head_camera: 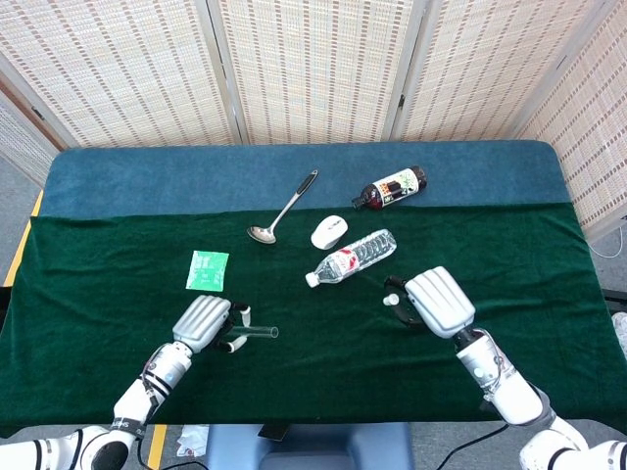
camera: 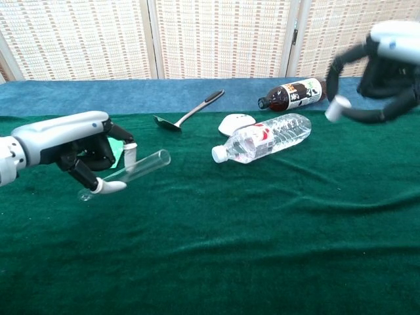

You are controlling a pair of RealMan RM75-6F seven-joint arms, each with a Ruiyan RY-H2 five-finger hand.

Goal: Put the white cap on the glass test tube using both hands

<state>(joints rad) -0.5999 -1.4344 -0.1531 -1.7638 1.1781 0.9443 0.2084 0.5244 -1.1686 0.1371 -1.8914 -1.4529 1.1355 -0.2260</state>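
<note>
My left hand (head_camera: 202,322) (camera: 84,148) holds the clear glass test tube (head_camera: 253,335) (camera: 134,168) above the green cloth, its open end pointing right and slightly up. My right hand (head_camera: 438,302) (camera: 380,73) is raised well off the table and pinches the small white cap (head_camera: 391,300) (camera: 338,109) between its fingertips. In the chest view the cap hangs near the dark bottle's height, far to the right of the tube's mouth. A wide gap separates cap and tube.
A clear water bottle (head_camera: 351,258) (camera: 263,138) lies between the hands. Behind it are a white round object (head_camera: 329,231) (camera: 236,123), a dark bottle (head_camera: 391,188) (camera: 293,94) and a metal spoon (head_camera: 283,209) (camera: 189,112); a green packet (head_camera: 208,270) lies to the left of the water bottle.
</note>
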